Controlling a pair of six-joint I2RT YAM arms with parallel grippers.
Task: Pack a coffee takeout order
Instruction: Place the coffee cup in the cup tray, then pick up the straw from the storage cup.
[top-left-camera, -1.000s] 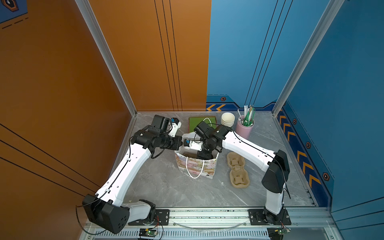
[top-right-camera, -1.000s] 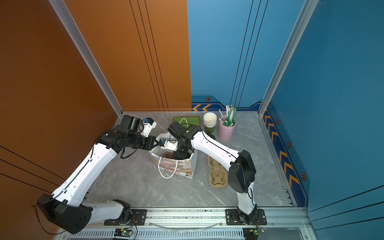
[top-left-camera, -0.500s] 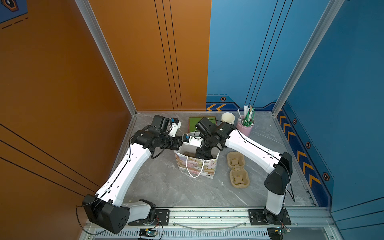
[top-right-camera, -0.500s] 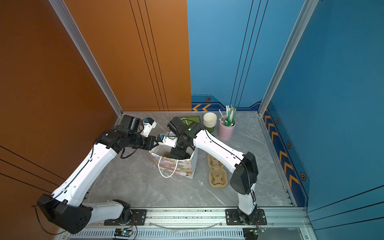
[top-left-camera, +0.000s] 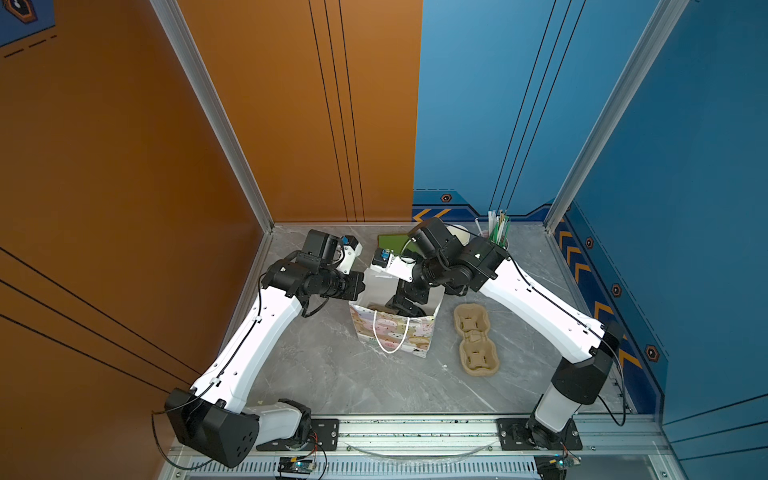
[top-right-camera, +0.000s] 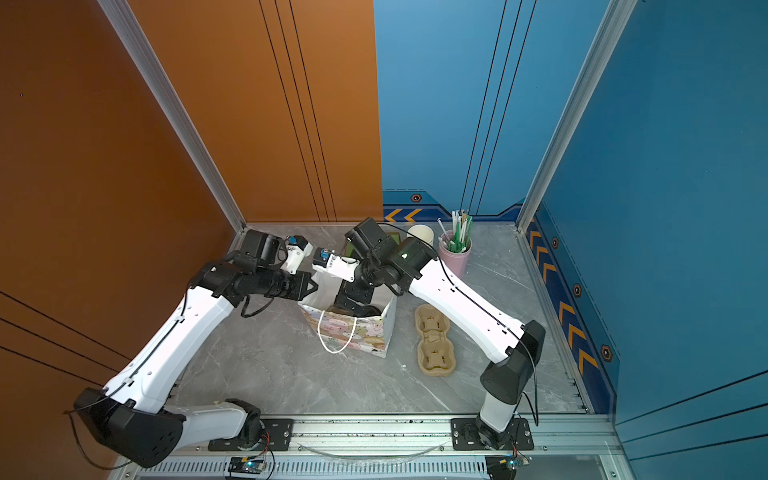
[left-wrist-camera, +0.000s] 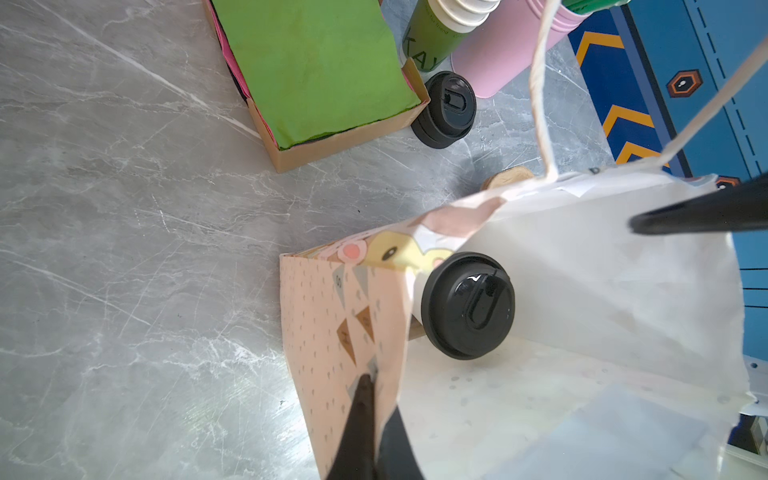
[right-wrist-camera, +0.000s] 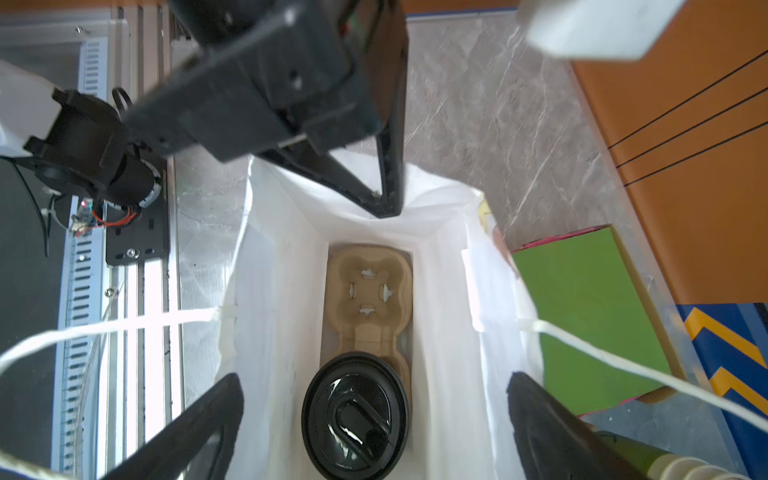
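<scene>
Lidded cup (right-wrist-camera: 355, 415) sits in the carrier (right-wrist-camera: 370, 282) inside the bag (top-left-camera: 395, 330). Right end effector (top-left-camera: 409, 307) hangs wide above it, left end effector (left-wrist-camera: 368, 380) pinches the bag's rim. Green napkin (left-wrist-camera: 316, 62), far side, not yet packed.

The left arm (top-left-camera: 266, 332) and the right arm (top-left-camera: 540, 307) each have white shell links between bulky black joints, with a thin black cable (top-left-camera: 226, 355) clipped along the white. Flat black base plates (top-left-camera: 324, 428) show silver screws. The left gripper (left-wrist-camera: 376, 392) and the right gripper (right-wrist-camera: 374, 376) have slim black fingers (right-wrist-camera: 199, 428) tapering to points
</scene>
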